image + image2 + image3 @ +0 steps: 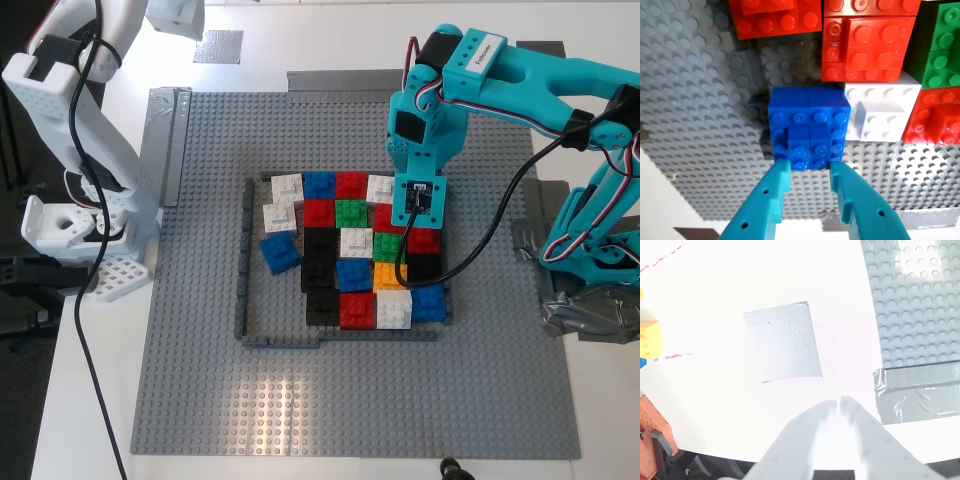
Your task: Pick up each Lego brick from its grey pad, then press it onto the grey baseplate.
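Note:
My first gripper (pixel 810 167), teal, is shut on the raised top of a blue brick (pixel 807 117). That brick sits on the grey baseplate (pixel 200 380) in a corner of the dark-grey frame (pixel 243 260), beside a white brick (pixel 880 112) and red bricks (pixel 865 45). In the exterior view the teal gripper (pixel 415 200) hides this brick. Several red, white, green, blue, black and orange bricks fill the frame; one blue brick (pixel 280 251) lies tilted. My second gripper (pixel 840 405), white, is shut and empty just short of a bare grey pad (pixel 782 340), which also shows in the exterior view (pixel 218 47).
Silver duct-tape strips hold the baseplate's edges (pixel 168 120) (pixel 917 390). The white arm's base (pixel 70 220) stands at the exterior view's left, the teal arm's base (pixel 600 250) at its right. A black cable (pixel 480 230) hangs over the plate. A yellow block (pixel 650 340) lies at the table's edge.

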Robot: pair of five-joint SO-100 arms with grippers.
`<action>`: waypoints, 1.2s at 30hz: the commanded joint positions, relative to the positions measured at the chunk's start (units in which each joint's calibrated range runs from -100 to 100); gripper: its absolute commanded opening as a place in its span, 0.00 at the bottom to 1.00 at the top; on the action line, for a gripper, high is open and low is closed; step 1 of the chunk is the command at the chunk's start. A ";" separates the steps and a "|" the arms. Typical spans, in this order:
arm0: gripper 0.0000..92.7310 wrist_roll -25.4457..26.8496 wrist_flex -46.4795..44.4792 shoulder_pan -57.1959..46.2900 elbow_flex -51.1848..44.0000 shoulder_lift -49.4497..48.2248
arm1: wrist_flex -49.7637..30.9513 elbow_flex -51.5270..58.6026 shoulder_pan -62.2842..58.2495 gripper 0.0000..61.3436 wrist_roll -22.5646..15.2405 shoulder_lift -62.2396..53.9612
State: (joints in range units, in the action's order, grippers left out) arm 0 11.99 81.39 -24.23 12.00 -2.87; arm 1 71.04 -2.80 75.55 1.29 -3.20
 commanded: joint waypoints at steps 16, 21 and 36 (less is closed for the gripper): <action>0.00 -0.15 -2.63 -0.18 3.03 -0.22 | -2.36 -3.74 -2.75 0.00 -1.47 -4.19; 0.00 -0.15 -2.71 -0.25 3.03 -0.13 | -2.77 -3.56 -2.39 0.00 -1.22 -4.36; 0.00 1.36 -3.36 -5.40 2.13 2.79 | -2.28 -3.74 -2.17 0.00 -1.17 -3.93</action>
State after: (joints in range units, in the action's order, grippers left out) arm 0 12.93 77.74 -29.34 15.22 0.59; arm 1 68.87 -3.77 72.82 -0.17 -3.20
